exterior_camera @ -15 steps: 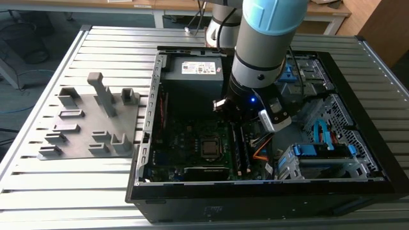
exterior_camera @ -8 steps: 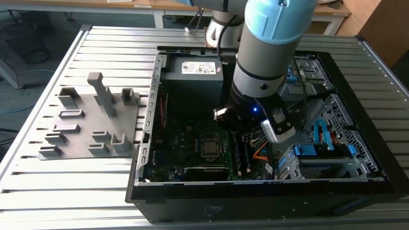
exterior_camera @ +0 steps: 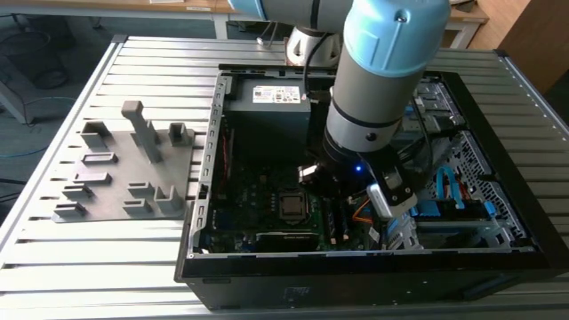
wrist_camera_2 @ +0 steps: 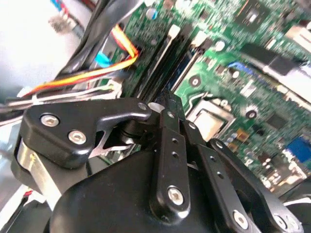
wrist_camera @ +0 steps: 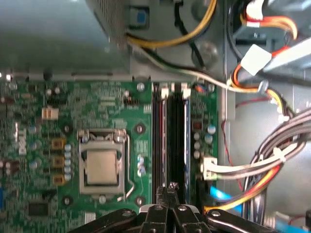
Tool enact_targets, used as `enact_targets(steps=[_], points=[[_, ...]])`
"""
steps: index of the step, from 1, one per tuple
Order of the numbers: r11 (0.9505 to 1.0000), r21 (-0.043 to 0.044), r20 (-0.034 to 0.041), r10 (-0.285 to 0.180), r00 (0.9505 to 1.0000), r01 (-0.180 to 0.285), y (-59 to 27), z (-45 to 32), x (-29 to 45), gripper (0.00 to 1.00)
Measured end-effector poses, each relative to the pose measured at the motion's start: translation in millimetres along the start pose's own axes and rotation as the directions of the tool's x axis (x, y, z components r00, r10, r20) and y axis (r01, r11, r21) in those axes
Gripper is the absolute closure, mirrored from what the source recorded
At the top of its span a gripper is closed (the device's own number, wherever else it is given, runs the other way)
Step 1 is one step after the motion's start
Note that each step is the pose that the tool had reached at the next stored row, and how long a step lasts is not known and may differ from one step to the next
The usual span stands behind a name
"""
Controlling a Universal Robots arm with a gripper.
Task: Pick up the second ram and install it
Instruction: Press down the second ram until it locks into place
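Pincer clenched, gripping nothing, poised over the memory slots at frame centre. The second ram appears seated upright in the slots beside the processor socket.

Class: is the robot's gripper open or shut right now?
Shut: in the first wrist view the gripper has its fingertips pressed together above the memory slots, nothing visible between them.

The computer case is lying open on the slatted table. The holder tray is sitting on the table just beside the case, toward the exterior view's left. Inside the case, the motherboard is lying flat on the floor, carrying the processor socket. The memory slots are running alongside the socket. The arm is reaching down into the case, with the gripper hanging over the slots.
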State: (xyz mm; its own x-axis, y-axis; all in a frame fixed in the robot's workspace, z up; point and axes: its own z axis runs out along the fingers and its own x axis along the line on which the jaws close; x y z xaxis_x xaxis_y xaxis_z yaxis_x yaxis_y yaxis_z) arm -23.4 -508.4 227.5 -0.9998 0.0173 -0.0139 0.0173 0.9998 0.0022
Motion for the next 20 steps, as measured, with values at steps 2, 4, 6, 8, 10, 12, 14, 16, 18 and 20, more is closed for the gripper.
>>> enact_targets(steps=[2, 4, 6, 8, 10, 12, 14, 16, 18, 20], points=[[1.0, 0.0025, 0.0001, 0.0, 1.0, 0.0, -1.2, 0.6, 0.1, 0.9], [1.0, 0.0029, -0.0004, 0.0, 1.0, 0.0, -1.3, 2.3, 0.0, 0.9], [1.0, 0.003, -0.0008, 0.0, 1.0, 0.0, -1.3, 4.2, 0.1, 0.9], [1.0, 0.0029, -0.001, 0.0, 1.0, 0.0, -1.3, 5.9, 0.1, 0.9], [1.0, 0.004, -0.0016, 0.0, 1.0, 0.0, -1.5, 7.4, 0.1, 0.9], [1.0, 0.0043, -0.0021, 0.0, 1.0, 0.0, -1.5, 9.5, 0.2, 0.9], [1.0, 0.0039, -0.0022, 0.0, 1.0, 0.0, -1.5, 11.6, 0.2, 0.9], [1.0, 0.0034, -0.0021, 0.0, 1.0, 0.0, -1.5, 12.3, 0.2, 0.9], [1.0, 0.0023, -0.0017, 0.0, 1.0, 0.0, -1.1, 10.4, 0.0, 0.9], [1.0, 0.0011, -0.0012, 0.0, 1.0, 0.0, -1.0, 2.4, -0.1, 0.9]])
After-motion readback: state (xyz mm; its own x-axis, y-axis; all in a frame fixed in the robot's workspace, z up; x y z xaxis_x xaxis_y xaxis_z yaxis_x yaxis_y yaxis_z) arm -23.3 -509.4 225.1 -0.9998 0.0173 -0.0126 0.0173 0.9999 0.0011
